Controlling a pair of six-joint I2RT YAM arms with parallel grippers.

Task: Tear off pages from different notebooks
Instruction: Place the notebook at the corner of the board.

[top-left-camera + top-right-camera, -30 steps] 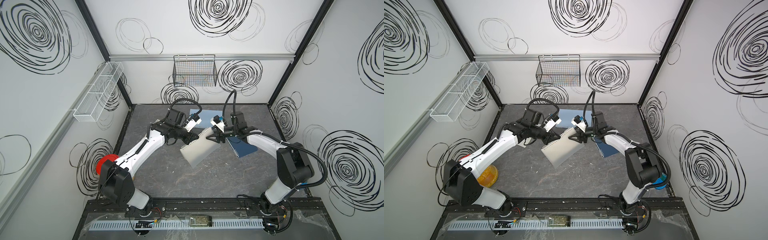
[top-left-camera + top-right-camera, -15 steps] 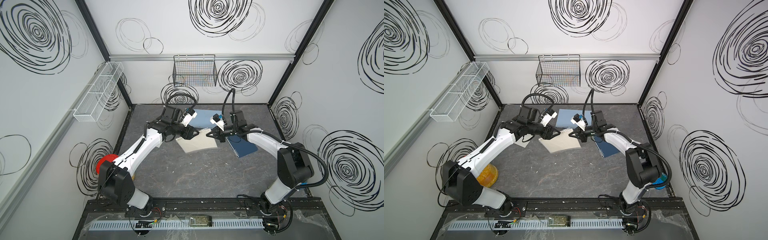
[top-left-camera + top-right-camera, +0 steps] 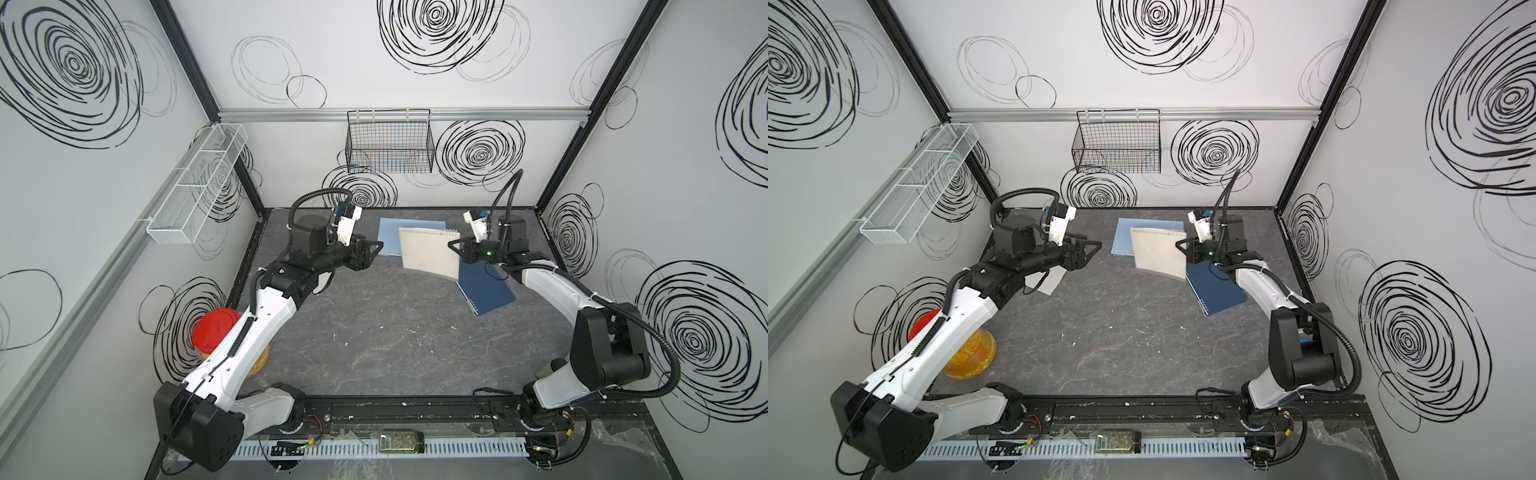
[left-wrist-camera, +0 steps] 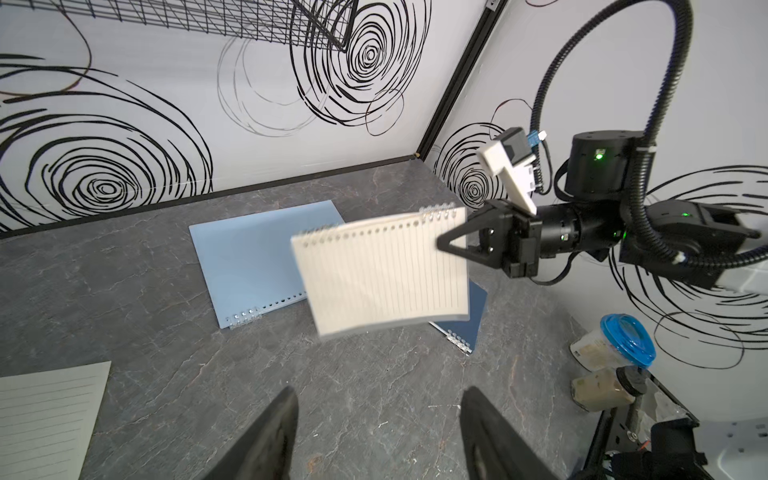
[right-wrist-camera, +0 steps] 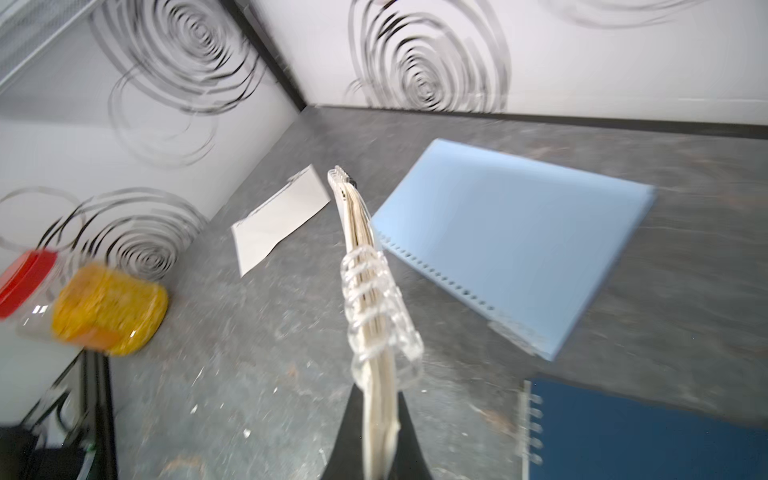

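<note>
The right end effector [image 3: 454, 246] is clamped on the wire-bound corner of the clear-covered notebook [image 3: 428, 254] and holds it tilted above the desk [image 3: 395, 332]. The notebook's free lower edge hangs mostly over bare desk beside the navy notebook [image 3: 487, 289]. The light-blue notebook [image 3: 388, 239] lies flat by the back wall. The left end effector [image 3: 374, 250] has its jaws apart and holds nothing, high above the desk. A torn lined page [image 3: 1047, 282] lies under the left arm (half hidden in both top views). Open grey desk runs from the notebooks to the front rail, flecked with paper scraps.
</note>
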